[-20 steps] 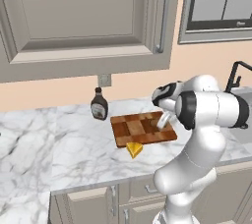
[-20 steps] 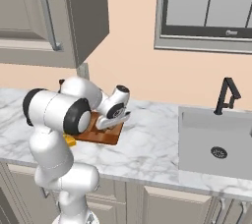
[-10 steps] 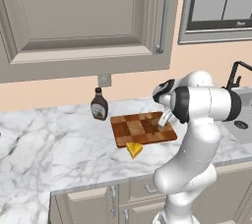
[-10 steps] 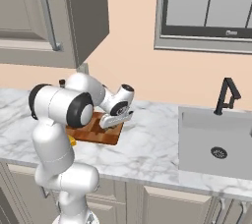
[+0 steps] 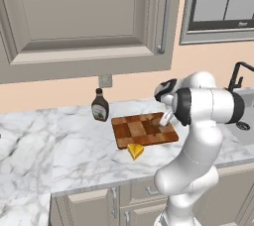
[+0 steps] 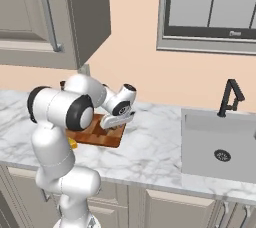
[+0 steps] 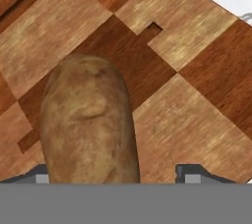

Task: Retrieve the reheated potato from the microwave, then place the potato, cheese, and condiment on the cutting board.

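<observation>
The potato (image 7: 88, 125), brown and rough, lies on the cutting board (image 7: 192, 115) of light and dark wooden blocks. My gripper (image 7: 118, 176) hangs low over it, jaws open, with a gap between the right fingertip (image 7: 197, 174) and the potato. From the base, the gripper (image 5: 163, 119) (image 6: 118, 120) is at the right end of the cutting board (image 5: 136, 131) (image 6: 102, 136). The yellow cheese (image 5: 135, 151) (image 6: 73, 144) lies on the counter against the board's front edge. The condiment (image 5: 99, 106) stands behind the board's left corner. The microwave (image 5: 221, 7) (image 6: 210, 12) is mounted high on the wall.
A grey wall cabinet (image 5: 84, 17) hangs over the counter's left part. The sink (image 6: 220, 147) with its black faucet (image 6: 230, 97) lies to the right of the board. Bare marble counter (image 5: 49, 141) stretches to the left.
The jaws have spread apart and the potato now lies free on the board. The hand has stayed over the board's right end.
</observation>
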Available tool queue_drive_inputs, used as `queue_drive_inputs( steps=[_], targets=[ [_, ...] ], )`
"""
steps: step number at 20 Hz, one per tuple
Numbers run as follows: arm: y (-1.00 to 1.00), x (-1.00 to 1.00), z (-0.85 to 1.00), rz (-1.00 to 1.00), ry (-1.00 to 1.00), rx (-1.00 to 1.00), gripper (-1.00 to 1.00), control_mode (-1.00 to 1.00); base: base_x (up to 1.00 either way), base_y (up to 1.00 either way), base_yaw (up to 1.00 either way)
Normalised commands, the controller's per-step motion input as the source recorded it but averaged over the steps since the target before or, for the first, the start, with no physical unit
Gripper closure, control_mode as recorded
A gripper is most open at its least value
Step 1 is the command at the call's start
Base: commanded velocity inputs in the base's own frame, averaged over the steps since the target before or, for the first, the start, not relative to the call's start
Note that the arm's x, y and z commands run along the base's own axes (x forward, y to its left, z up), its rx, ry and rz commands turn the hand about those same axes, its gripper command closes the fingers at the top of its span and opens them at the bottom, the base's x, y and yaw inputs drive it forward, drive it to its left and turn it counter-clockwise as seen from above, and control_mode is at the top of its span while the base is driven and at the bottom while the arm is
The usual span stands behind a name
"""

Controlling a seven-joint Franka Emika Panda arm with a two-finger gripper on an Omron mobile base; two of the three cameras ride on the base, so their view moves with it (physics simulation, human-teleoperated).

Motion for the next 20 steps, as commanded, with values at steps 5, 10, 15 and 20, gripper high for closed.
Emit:
queue_drive_inputs(
  steps=[5,10,15,20],
  targets=[
    [0.03,-0.23,0.23,0.0,-0.06,0.0,-1.0,-1.0,0.0,0.0,0.0],
    [0.06,-0.25,0.28,0.0,-0.13,0.0,-1.0,-1.0,0.0,0.0,0.0],
    [0.06,-0.24,0.16,-0.01,-0.07,-0.03,-1.0,-1.0,0.0,0.0,0.0],
    [0.0,0.04,-0.01,-0.01,0.05,-0.14,-1.0,-1.0,0.0,0.0,0.0]
  ],
)
